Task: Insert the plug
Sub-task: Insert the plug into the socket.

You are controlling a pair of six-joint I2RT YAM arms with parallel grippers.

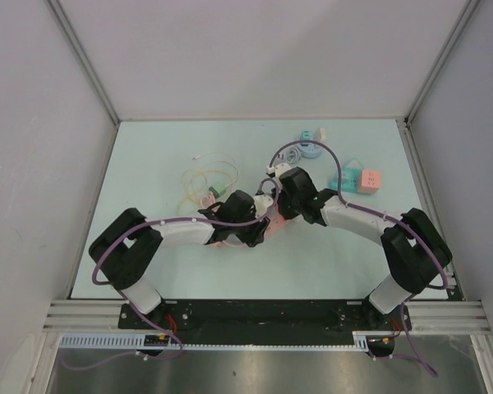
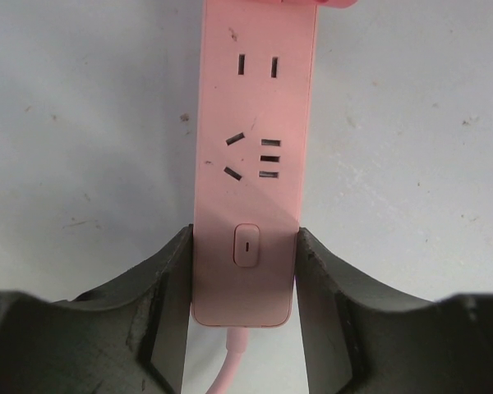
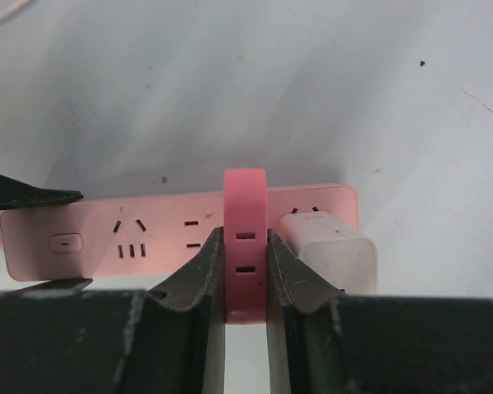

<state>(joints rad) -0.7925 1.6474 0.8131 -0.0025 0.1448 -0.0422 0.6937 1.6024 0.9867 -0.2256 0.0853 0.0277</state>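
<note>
A pink power strip [image 2: 255, 123] lies flat on the pale table, and my left gripper [image 2: 245, 242] is shut on its switch end, one finger on each long side. In the right wrist view the same strip [image 3: 148, 222] runs left to right. A pink plug [image 3: 245, 213] with two slots in its face stands upright on the strip. My right gripper [image 3: 245, 246] is shut on its sides. Its prongs are hidden. A white charger [image 3: 333, 246] sits in the strip just right of it. In the top view both grippers meet at the strip [image 1: 274, 222].
A loose tangle of thin cables [image 1: 207, 182] lies behind the left arm. At the back right are a teal reel [image 1: 308, 146], a teal strip [image 1: 343, 182] and a pink cube adapter [image 1: 370, 180]. Walls enclose the table on three sides.
</note>
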